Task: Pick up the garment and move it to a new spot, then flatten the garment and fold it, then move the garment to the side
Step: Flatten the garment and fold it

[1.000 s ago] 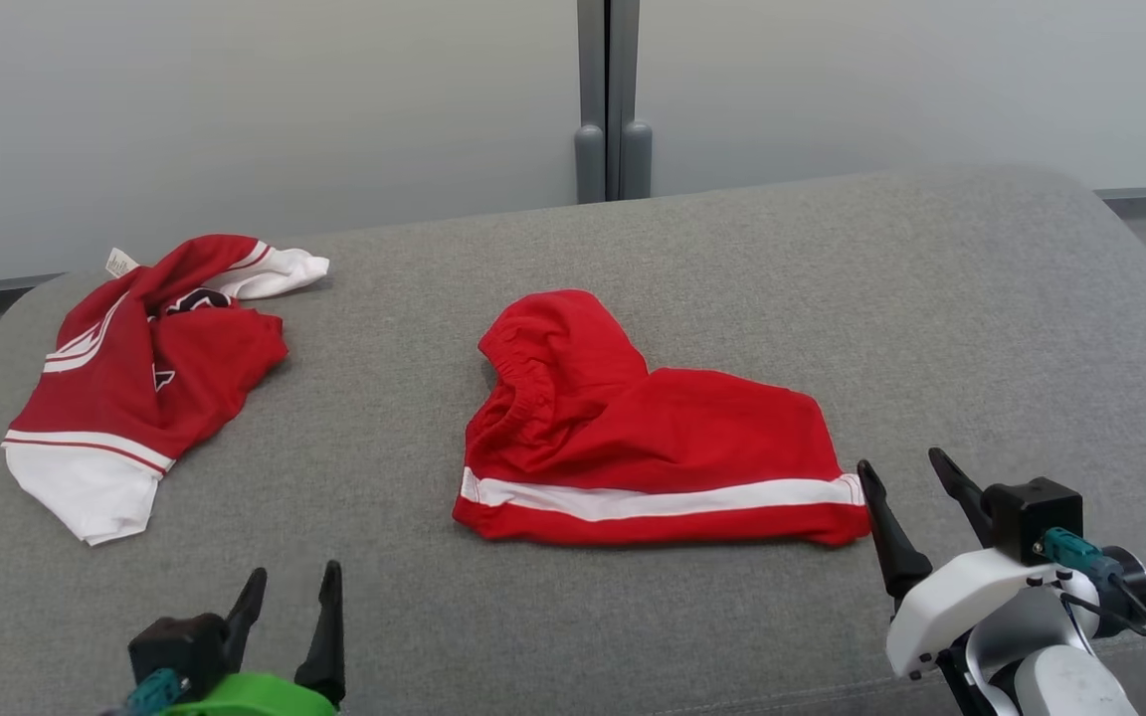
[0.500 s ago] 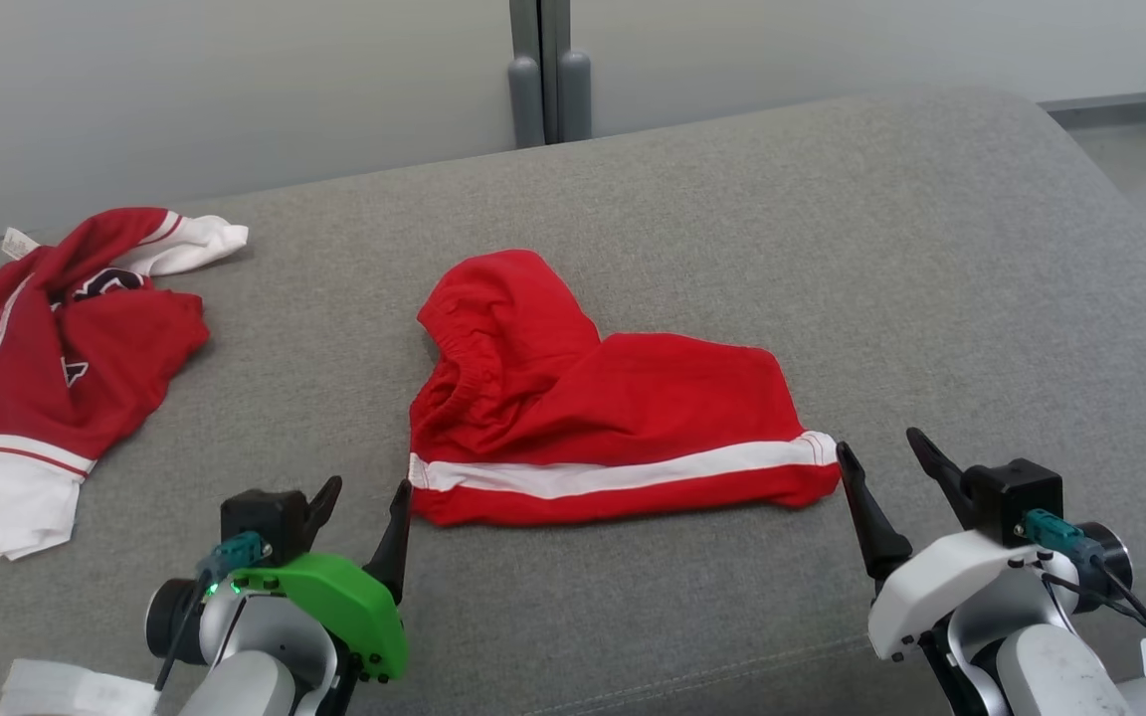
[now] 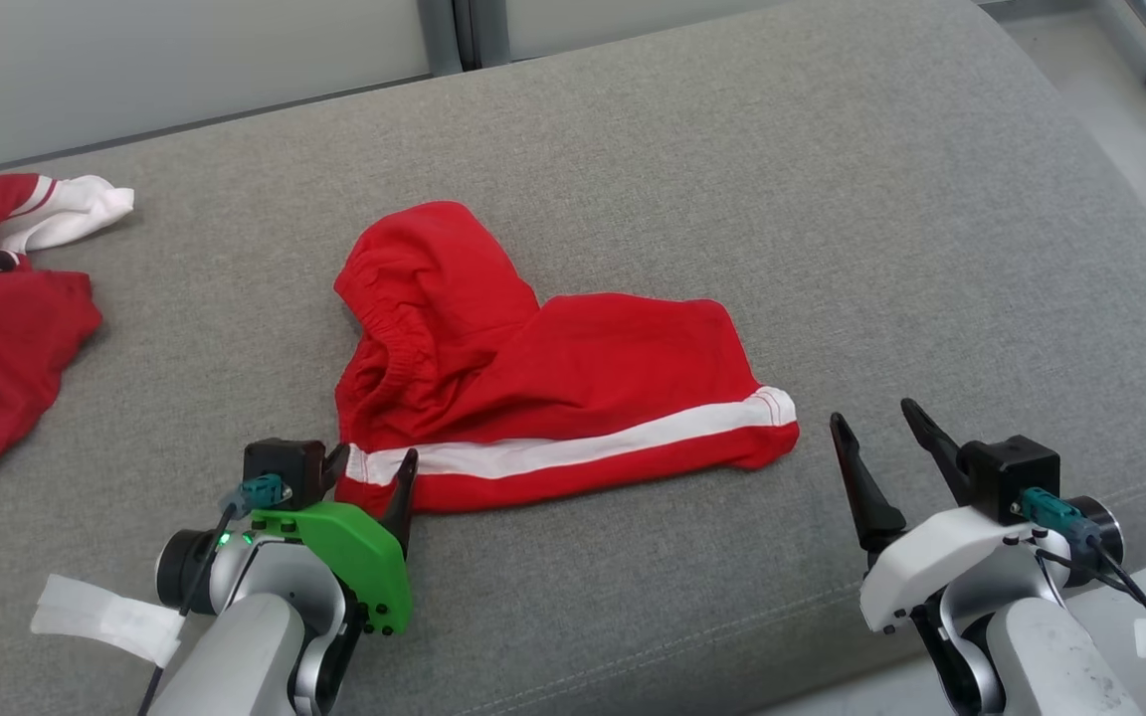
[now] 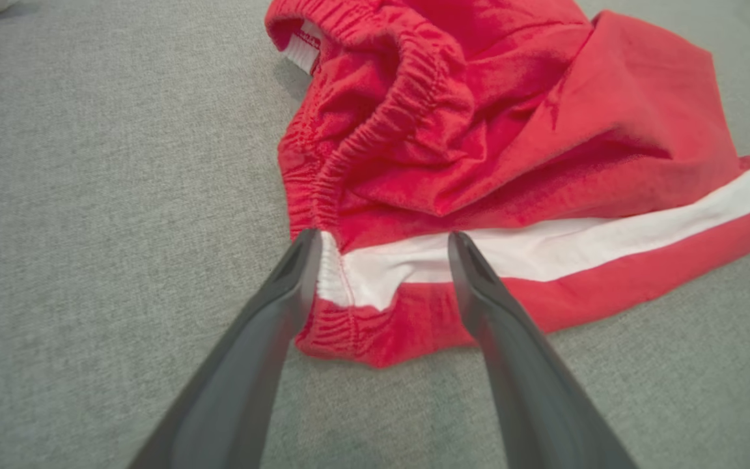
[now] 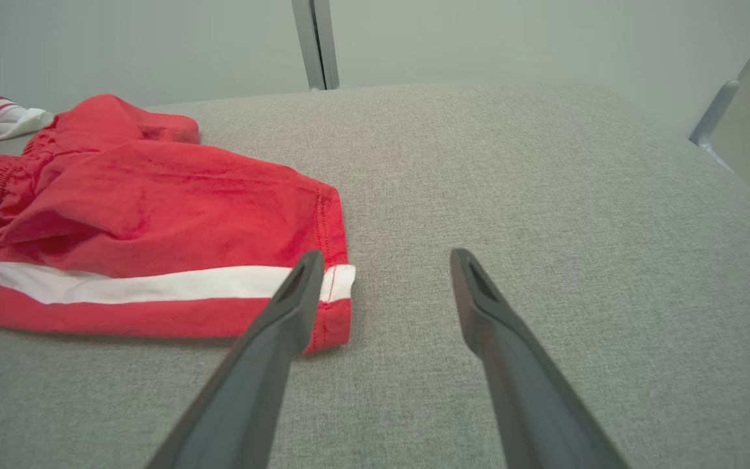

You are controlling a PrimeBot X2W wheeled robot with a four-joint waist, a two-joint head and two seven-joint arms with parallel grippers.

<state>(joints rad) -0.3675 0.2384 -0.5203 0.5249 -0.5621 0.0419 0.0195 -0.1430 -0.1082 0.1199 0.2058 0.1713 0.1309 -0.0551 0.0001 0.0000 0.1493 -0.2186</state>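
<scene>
Between parted fingers of the left gripper (image 3: 374,459), the red shorts (image 3: 573,378) corner is framed; the right gripper (image 3: 873,413) is spread alongside.

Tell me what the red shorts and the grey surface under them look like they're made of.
The red shorts look like soft knit cotton, matte: limp creases and a gathered elastic waistband suggest it. The grey surface looks like coarse woven upholstery over padding, matte and heathered, with rounded edges.

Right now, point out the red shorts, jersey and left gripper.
red shorts (image 3: 583,368), head view, middle of the red panel
jersey (image 3: 6,338), head view, red body
left gripper (image 3: 374,457), head view, midway between its jaws
</scene>
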